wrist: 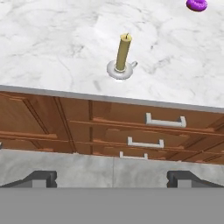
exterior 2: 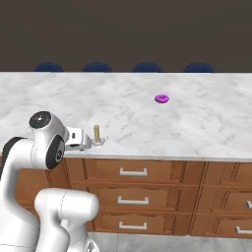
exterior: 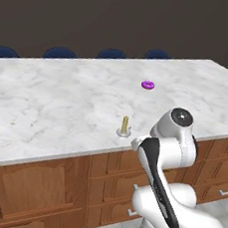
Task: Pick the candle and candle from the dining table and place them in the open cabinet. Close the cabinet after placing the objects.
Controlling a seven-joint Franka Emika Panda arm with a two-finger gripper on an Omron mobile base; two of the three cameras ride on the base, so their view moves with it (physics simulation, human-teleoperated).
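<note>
Candle (wrist: 124,53) stands upright near the marble dining table's (exterior: 47,103) front edge.

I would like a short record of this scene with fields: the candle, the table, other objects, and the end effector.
candle: slim yellow stick candle upright on a round silver dish base, near the front edge of the table
table: dining table, white marble top, reddish-brown drawers below
other objects: small purple ring farther back on the top; blue chairs behind
end effector: open, holds nothing, clear of the candle
</note>
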